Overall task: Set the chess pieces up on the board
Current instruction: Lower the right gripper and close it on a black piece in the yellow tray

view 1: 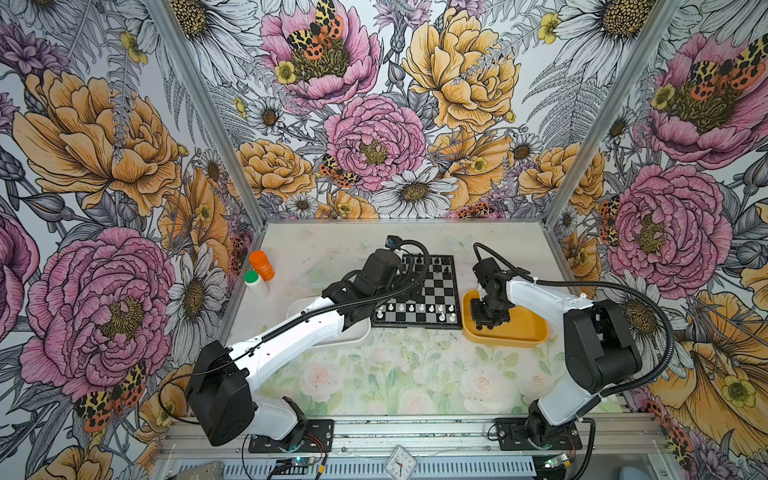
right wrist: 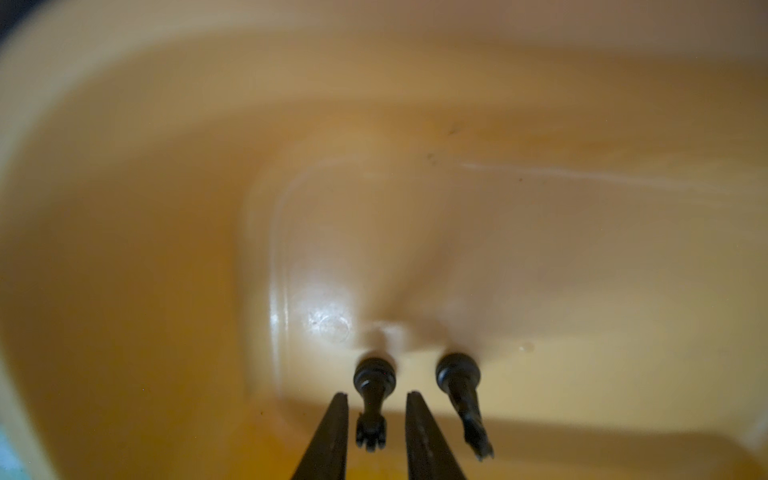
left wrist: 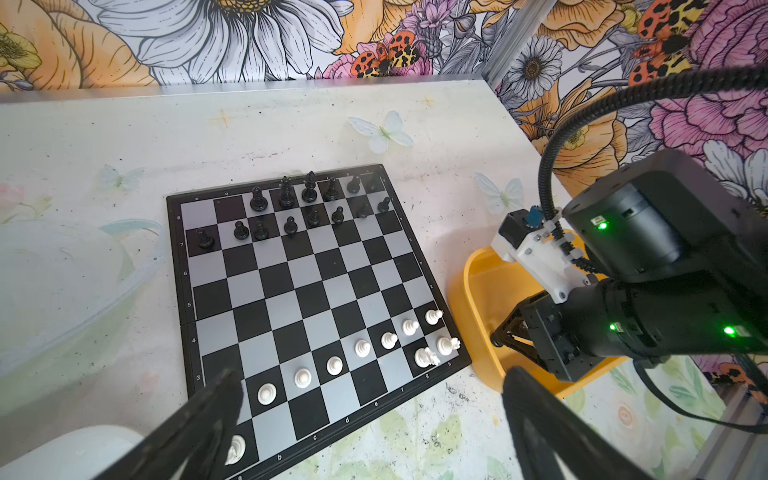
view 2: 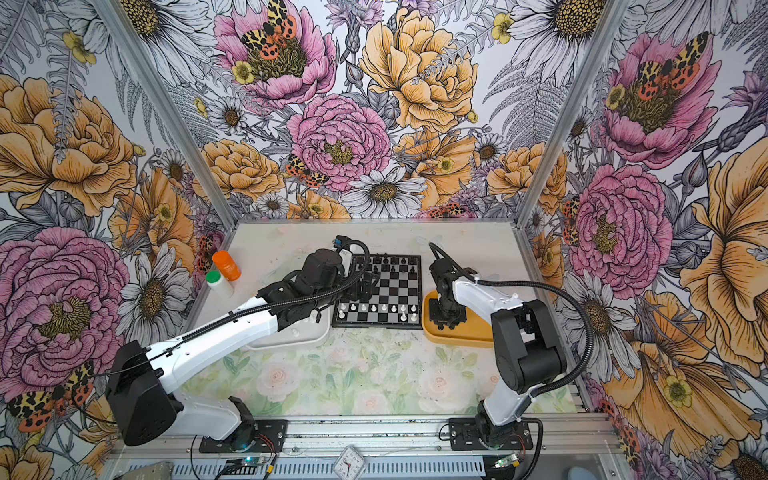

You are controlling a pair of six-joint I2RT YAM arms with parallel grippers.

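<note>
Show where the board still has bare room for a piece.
Bare on the board: four middle rows, between black pawns and white pawns; near-row squares between the white corner piece and the white pair; two far-corner squares. Crowded: both pawn rows, the far row's rest.

We see walls [view 1: 374,137] papered all over with large drawn flowers in pink, orange-yellow and white, with spotted moths among them, and slim aluminium posts [view 1: 208,112] standing at the two far corners. The table [view 1: 415,374] is pale, printed with faint roses and green leaves toward its near edge and small butterflies [left wrist: 382,131] toward its far edge. Along the near edge runs an aluminium rail [view 1: 415,432] with a small white clock [view 1: 400,463] just in front of it, all under bright, even light.
</note>
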